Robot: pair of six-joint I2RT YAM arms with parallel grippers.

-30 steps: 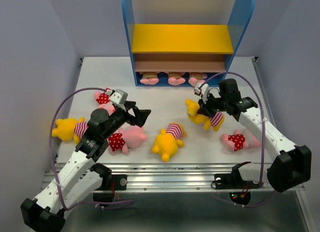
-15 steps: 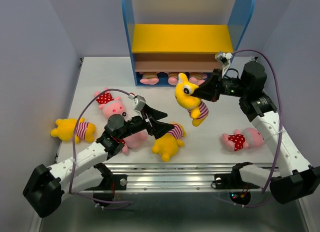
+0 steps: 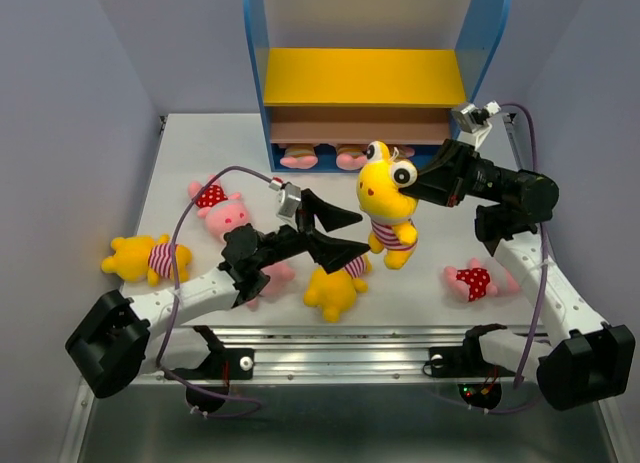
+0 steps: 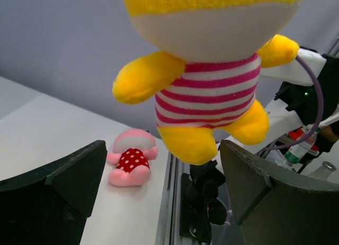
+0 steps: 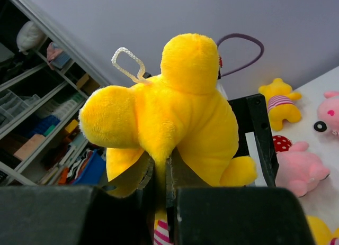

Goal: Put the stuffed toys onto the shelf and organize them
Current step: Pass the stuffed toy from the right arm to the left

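Observation:
My right gripper (image 3: 420, 183) is shut on the head of a yellow bear in a red-striped shirt (image 3: 385, 205) and holds it in the air in front of the shelf (image 3: 365, 78). The bear's back fills the right wrist view (image 5: 175, 107). My left gripper (image 3: 345, 233) is open, its fingers just left of and below the hanging bear (image 4: 212, 91). Another yellow bear (image 3: 335, 283) lies under the left gripper. A third bear (image 3: 140, 258) lies far left. Dotted pigs lie at the right (image 3: 480, 280), at the left (image 3: 222, 211) and under the left arm (image 3: 270, 278). Three pigs' feet (image 3: 350, 159) show on the shelf's base.
The shelf's yellow board (image 3: 365, 78) and brown board (image 3: 360, 131) show no toys. The table's front rail (image 3: 350, 348) runs along the near edge. Purple cables loop off both arms.
My right gripper has lifted the yellow bear from the table and swung it up toward the shelf. My left gripper has moved right, over the lying bear and up to the hanging one.

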